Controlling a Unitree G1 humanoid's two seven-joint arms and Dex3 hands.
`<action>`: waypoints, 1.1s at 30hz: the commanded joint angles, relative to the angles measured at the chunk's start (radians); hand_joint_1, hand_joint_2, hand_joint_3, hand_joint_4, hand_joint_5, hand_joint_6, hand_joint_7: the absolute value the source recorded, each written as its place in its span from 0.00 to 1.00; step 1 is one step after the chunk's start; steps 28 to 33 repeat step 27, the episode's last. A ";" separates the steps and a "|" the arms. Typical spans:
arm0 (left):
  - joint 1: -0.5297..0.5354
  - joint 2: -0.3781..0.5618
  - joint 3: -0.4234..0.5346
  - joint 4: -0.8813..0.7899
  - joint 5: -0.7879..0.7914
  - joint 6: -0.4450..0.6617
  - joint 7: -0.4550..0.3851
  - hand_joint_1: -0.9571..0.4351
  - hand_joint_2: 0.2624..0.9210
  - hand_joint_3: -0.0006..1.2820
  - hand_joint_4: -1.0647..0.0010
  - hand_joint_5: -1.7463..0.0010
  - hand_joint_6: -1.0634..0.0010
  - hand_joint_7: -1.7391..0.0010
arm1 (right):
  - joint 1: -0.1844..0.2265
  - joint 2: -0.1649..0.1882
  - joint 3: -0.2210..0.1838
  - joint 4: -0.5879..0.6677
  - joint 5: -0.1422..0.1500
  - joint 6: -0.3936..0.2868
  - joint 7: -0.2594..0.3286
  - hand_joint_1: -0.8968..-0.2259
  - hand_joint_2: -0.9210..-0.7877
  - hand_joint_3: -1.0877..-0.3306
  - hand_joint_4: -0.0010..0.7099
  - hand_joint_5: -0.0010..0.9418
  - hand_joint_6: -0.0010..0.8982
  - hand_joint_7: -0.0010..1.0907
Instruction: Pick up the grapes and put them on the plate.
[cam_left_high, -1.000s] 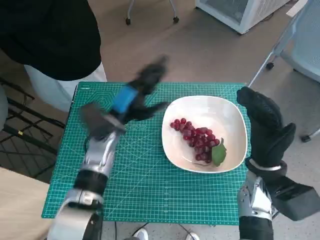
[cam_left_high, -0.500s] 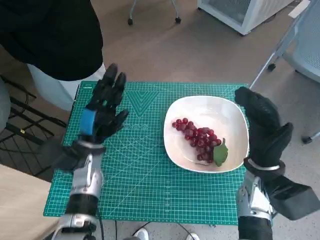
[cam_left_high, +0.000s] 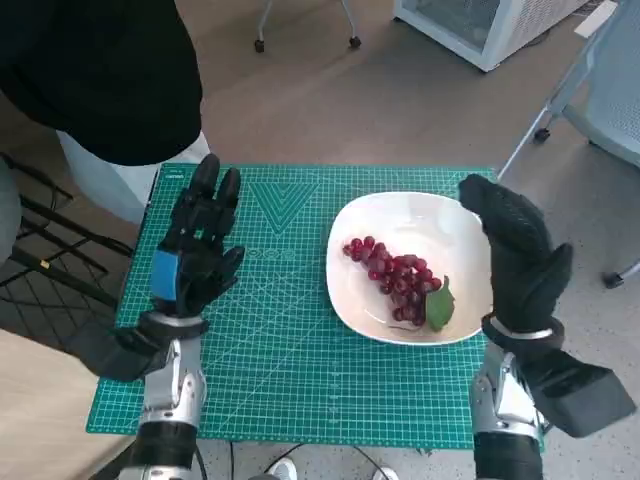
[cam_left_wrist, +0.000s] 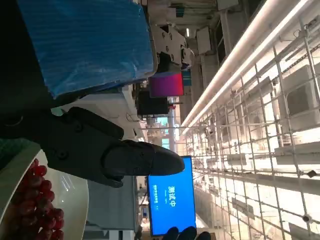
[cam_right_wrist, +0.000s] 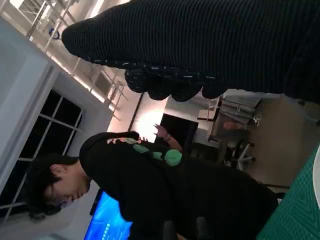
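Observation:
A bunch of red grapes (cam_left_high: 392, 277) with a green leaf lies on the white plate (cam_left_high: 450, 225) at the right of the green cutting mat. The grapes (cam_left_wrist: 40, 202) and the plate's rim (cam_left_wrist: 17, 175) also show in the left wrist view. My left hand (cam_left_high: 195, 250) is raised over the mat's left side, fingers spread and upright, holding nothing. My right hand (cam_left_high: 518, 250) in the black glove stands upright at the plate's right edge, fingers extended, also holding nothing. Its glove (cam_right_wrist: 210, 45) fills the top of the right wrist view.
The green cutting mat (cam_left_high: 290, 350) covers the small table. A person in a black top (cam_left_high: 100, 70) stands at the far left corner and appears in the right wrist view (cam_right_wrist: 150, 185). Chair legs and a white appliance (cam_left_high: 480, 25) stand on the floor beyond.
My left hand has swung back from beside the plate to the mat's left side and turned upright. The right hand has shifted slightly toward the plate. The grapes have not moved.

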 joint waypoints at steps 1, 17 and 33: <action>0.023 0.000 -0.009 -0.030 0.006 0.000 0.004 0.38 1.00 0.21 0.77 0.99 0.69 0.97 | 0.014 0.004 0.007 0.002 0.003 0.018 0.007 0.30 0.00 0.56 0.52 0.00 0.22 0.25; 0.027 0.007 -0.020 -0.019 0.020 -0.027 -0.014 0.40 1.00 0.21 0.77 0.99 0.68 0.98 | 0.039 0.000 0.020 -0.044 0.000 0.050 0.004 0.29 0.00 0.56 0.52 0.00 0.22 0.26; 0.030 0.012 -0.024 -0.023 0.032 -0.036 -0.009 0.40 1.00 0.21 0.77 0.99 0.68 0.98 | 0.054 0.001 0.025 -0.070 -0.007 0.061 -0.001 0.29 0.00 0.56 0.51 0.00 0.21 0.26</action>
